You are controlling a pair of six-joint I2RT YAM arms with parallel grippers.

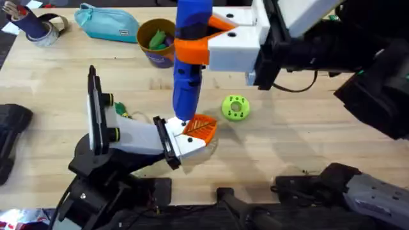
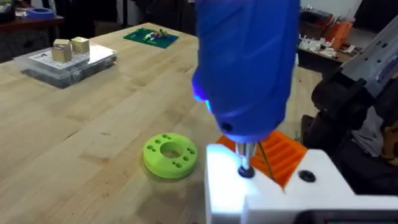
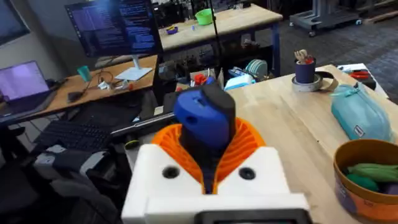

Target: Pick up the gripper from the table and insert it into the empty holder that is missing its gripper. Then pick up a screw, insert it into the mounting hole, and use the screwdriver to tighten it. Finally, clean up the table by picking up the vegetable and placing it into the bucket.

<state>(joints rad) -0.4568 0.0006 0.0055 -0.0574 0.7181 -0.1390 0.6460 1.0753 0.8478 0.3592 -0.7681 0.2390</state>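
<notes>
The blue screwdriver point(image 1: 190, 64) stands upright over the table's middle, and my right gripper point(image 1: 203, 46) is shut on its body with orange pads point(image 3: 245, 140) on both sides. Its metal bit point(image 2: 244, 158) rests in a mounting hole on top of the white holder point(image 1: 182, 142), under the tip's light. That holder is the head of my left arm. The orange ribbed gripper point(image 1: 202, 128) sits in the holder beside the bit. The ochre bucket point(image 1: 148, 56) stands at the back with a green vegetable point(image 1: 157, 39) inside.
A green disc with holes point(image 1: 235, 107) lies just right of the holder. A teal pouch point(image 1: 107, 24) and a tape roll point(image 1: 48, 30) sit at the back left. A clear box point(image 2: 65, 59) rests far off on the table.
</notes>
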